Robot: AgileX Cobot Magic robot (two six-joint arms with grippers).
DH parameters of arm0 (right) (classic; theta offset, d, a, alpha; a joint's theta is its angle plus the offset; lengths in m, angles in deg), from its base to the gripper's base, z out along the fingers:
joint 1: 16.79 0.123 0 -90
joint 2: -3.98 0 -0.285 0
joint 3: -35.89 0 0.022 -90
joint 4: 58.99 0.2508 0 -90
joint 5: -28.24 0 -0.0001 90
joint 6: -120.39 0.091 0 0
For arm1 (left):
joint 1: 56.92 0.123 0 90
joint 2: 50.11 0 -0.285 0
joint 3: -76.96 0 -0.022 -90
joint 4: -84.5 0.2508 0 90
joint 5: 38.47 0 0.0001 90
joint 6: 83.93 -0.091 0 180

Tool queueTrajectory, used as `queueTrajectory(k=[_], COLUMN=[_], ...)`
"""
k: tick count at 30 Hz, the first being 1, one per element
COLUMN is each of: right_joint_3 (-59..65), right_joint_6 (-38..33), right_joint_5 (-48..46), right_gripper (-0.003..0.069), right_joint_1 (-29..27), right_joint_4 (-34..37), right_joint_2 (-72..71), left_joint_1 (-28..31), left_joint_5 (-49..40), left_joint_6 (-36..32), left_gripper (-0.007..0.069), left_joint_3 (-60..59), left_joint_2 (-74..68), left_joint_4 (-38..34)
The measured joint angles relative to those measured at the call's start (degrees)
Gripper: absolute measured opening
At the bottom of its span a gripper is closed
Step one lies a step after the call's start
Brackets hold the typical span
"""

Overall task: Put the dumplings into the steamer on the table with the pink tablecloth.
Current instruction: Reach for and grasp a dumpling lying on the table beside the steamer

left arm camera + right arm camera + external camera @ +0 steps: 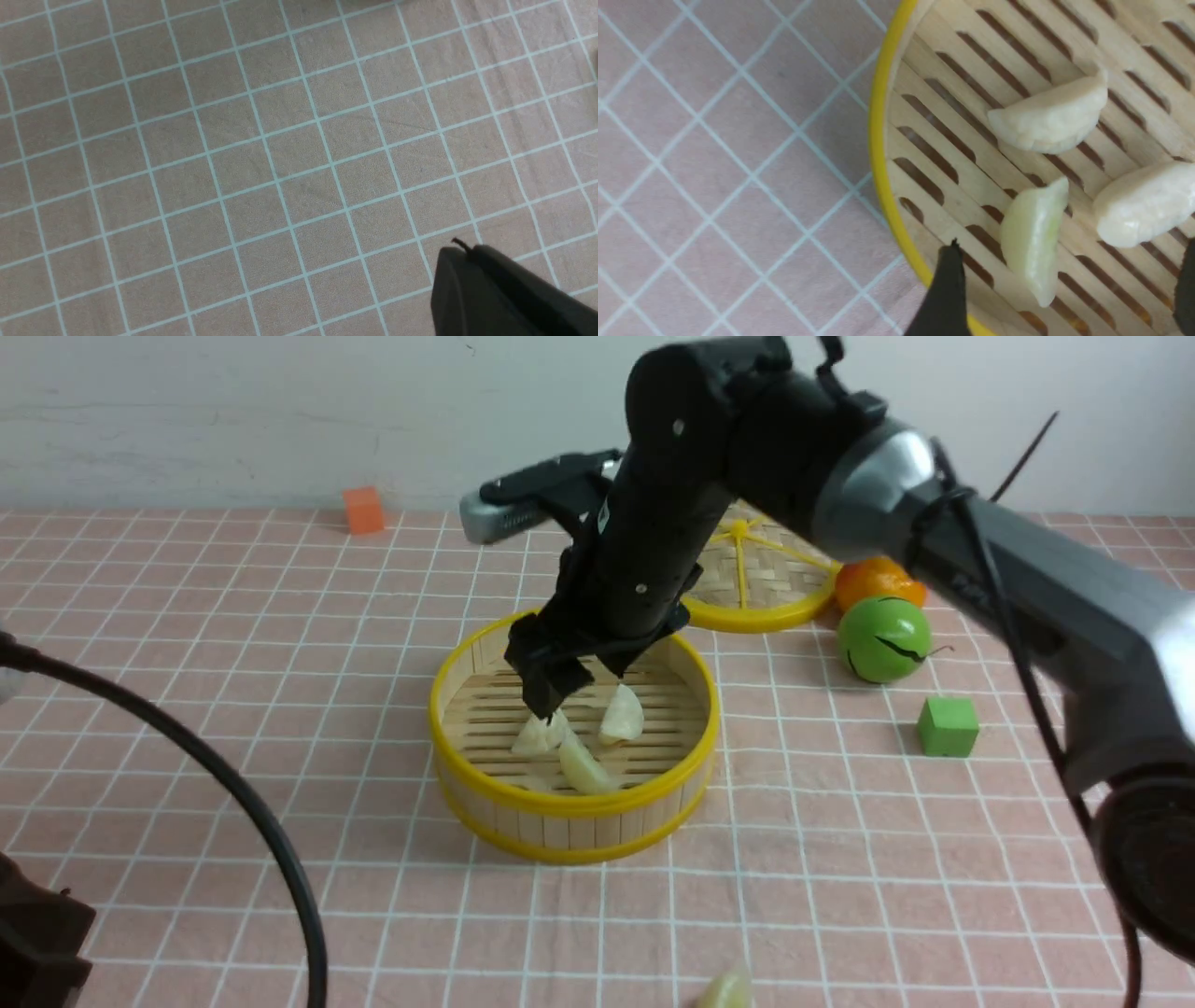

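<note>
Bamboo steamer (571, 803) | right gripper (577, 681) jaws wide (gripping nothing) over dumplings (583, 765) | left gripper (467, 275) closed

Setting: a robotics test bench laid out with kitchen-style props. Evidence, read from the front view:
- A table (840, 896) covered all over by a pink tablecloth (187, 644) with a white grid stands against a bare white wall (233, 411).
- A black and silver robot arm (1027, 569) reaches in from 3 o'clock, and a loose black cable (314, 980) arcs across at 8 o'clock.
- Props surround the bamboo steamer (560, 829) at centre: a woven lid (775, 588) at 1 o'clock, an orange cube (363, 510) at 11 o'clock, a green ball (883, 639) at 2 o'clock and a green cube (948, 726) at 3 o'clock
</note>
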Motion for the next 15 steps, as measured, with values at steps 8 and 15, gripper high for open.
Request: queueTrajectory(k=[8,15], right_joint_3=[18.8,46.9], right_joint_6=[0.2,5.5], right_joint_5=[-0.1,-0.1], right_gripper=[0.0521,0.0503], right_joint_1=[0.8,1.6], right_joint_4=[2.6,2.6], right_joint_2=[-16.6,-27.4], left_joint_1=[0.0,0.0], left_joint_5=[-0.7,-0.7], left_joint_6=[0.0,0.0], left_gripper=[-0.0013,-0.0006], left_joint_3=[0.0,0.0], left_joint_2=[5.0,6.0], left_joint_4=[0.0,-1.3])
